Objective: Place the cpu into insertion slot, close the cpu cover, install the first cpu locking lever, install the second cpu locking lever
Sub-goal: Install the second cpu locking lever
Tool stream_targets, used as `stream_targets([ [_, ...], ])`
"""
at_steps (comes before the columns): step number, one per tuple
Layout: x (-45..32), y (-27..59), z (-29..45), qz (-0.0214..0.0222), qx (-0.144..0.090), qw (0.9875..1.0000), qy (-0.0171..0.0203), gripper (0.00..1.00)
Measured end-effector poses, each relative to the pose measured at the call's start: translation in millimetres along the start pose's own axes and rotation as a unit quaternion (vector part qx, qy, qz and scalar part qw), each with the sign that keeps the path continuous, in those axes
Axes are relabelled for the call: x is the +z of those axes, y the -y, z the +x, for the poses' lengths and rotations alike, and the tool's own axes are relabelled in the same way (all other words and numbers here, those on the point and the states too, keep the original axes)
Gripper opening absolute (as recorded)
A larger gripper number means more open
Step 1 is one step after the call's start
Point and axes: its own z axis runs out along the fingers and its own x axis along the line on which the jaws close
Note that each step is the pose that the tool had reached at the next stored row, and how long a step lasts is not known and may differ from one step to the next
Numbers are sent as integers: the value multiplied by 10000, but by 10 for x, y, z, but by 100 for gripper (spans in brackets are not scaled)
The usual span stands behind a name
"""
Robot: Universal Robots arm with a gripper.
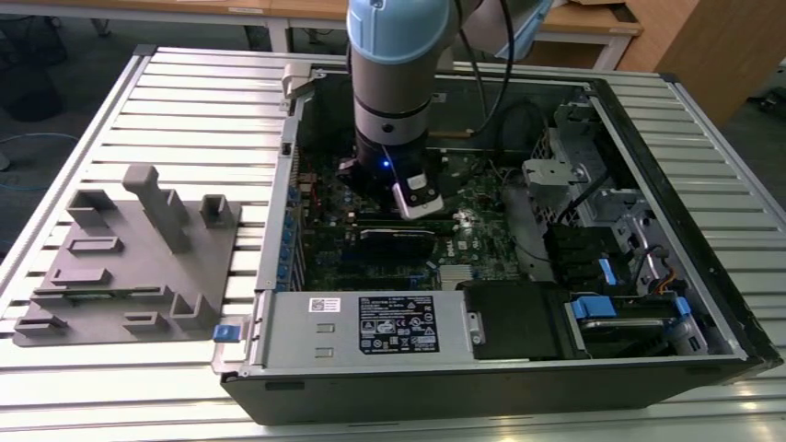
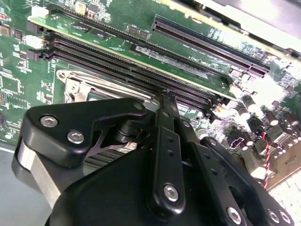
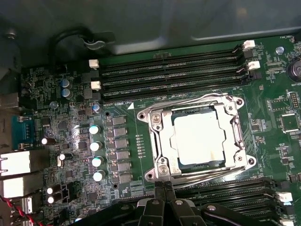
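Claw (image 3: 163, 190) hangs with its fingers pressed together, holding nothing, just beside the socket's edge. Inside the socket (image 3: 237, 123) lies the chip (image 3: 197, 137), cover (image 3: 160, 136) down over it, memory slots either side. I judge the spring-wire levers stiff and slippery, best pushed at their hooked ends.

In the exterior view, the pale blue and silver robot arm (image 1: 393, 83) is cut off by the picture's upper edge, and its lower end hides the green circuit board (image 1: 368, 249) directly beneath it inside the open black computer case (image 1: 491, 378). In the second wrist view, the black gripper (image 2: 167, 96) hides most of the silver metal cpu cover (image 2: 77, 87). In the first wrist view, the gripper's body (image 3: 164, 212) is cut off by the picture's edge.
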Motion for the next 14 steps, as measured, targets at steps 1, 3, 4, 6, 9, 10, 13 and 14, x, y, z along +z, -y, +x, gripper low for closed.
stream_targets([
  [1,0,2,8,-2,-1,10000,-1,10],
  [3,1,4,23,-16,1,10000,-3,10],
  [4,2,6,30,-27,1,10000,-5,10],
  [6,4,8,42,-47,2,10000,-9,10],
  [9,7,10,51,-82,3,10000,-14,10],
  [10,8,10,53,-91,3,10000,-16,10],
  [13,14,12,58,-114,4,9999,-19,10],
  [14,16,13,60,-122,5,9999,-20,10],
])
